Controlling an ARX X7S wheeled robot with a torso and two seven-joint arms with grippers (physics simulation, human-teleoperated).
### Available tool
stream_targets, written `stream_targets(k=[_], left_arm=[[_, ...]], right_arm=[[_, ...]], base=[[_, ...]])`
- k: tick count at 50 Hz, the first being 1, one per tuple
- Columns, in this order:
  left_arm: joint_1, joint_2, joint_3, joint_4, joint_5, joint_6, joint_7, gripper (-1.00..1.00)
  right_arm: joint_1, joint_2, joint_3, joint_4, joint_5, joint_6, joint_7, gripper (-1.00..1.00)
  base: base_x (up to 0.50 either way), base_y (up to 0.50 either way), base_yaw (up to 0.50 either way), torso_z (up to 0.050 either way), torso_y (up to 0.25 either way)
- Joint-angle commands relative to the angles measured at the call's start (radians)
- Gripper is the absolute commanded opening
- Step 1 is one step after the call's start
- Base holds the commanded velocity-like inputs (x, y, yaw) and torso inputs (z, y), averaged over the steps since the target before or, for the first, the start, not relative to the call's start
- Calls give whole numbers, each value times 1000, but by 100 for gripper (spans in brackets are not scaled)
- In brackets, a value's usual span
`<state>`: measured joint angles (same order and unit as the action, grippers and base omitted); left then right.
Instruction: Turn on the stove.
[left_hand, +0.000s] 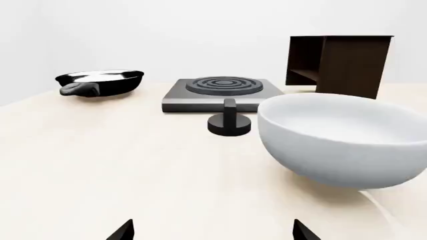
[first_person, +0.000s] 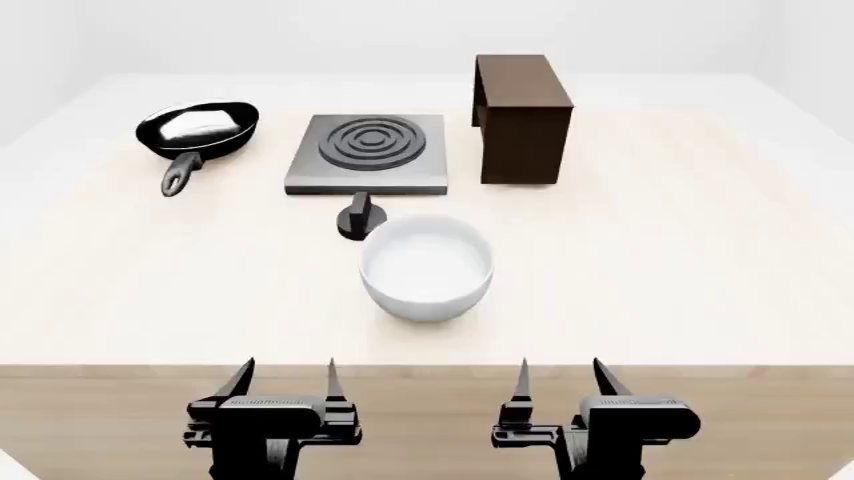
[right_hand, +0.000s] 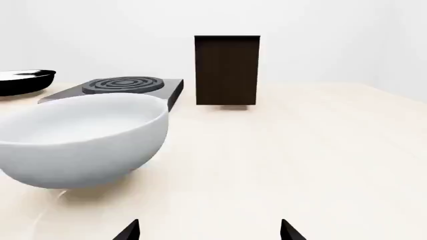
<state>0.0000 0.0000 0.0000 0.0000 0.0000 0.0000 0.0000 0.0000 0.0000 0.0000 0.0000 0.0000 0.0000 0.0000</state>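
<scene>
The stove (first_person: 366, 153) is a flat grey square slab with dark concentric rings, at the table's far middle; it also shows in the left wrist view (left_hand: 220, 92) and the right wrist view (right_hand: 127, 87). Its small black round knob (first_person: 360, 218) stands apart just in front of the slab, between it and a white bowl (first_person: 427, 268), and shows in the left wrist view (left_hand: 229, 121). My left gripper (first_person: 288, 378) and right gripper (first_person: 561, 376) hover at the table's near edge, both open and empty, well short of the knob.
A black frying pan (first_person: 198, 132) sits far left with its handle toward me. A dark brown wooden box (first_person: 523, 117) stands right of the stove. The white bowl (right_hand: 80, 137) sits between the grippers and the knob. Light wooden table (first_person: 694, 270) spreads to the right.
</scene>
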Motion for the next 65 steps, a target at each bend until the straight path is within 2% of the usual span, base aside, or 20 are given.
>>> stream_targets(k=[1,31,65], left_arm=[[4,-51,60,20,-51,-13,-61,100],[-5,-89,105,-3,-90,8,-105,100],[-9,-122,144,-3,-125,11,-140,100]], right_arm=[[-1,9,-12,-7,9,6,13,100],[6,70,-79,8,114,-52,90,100],[-8,105,-122,-7,177,-56,121,100]], base=[[0,0,0,0,0],[0,0,0,0,0],[0,92,0,0,0]])
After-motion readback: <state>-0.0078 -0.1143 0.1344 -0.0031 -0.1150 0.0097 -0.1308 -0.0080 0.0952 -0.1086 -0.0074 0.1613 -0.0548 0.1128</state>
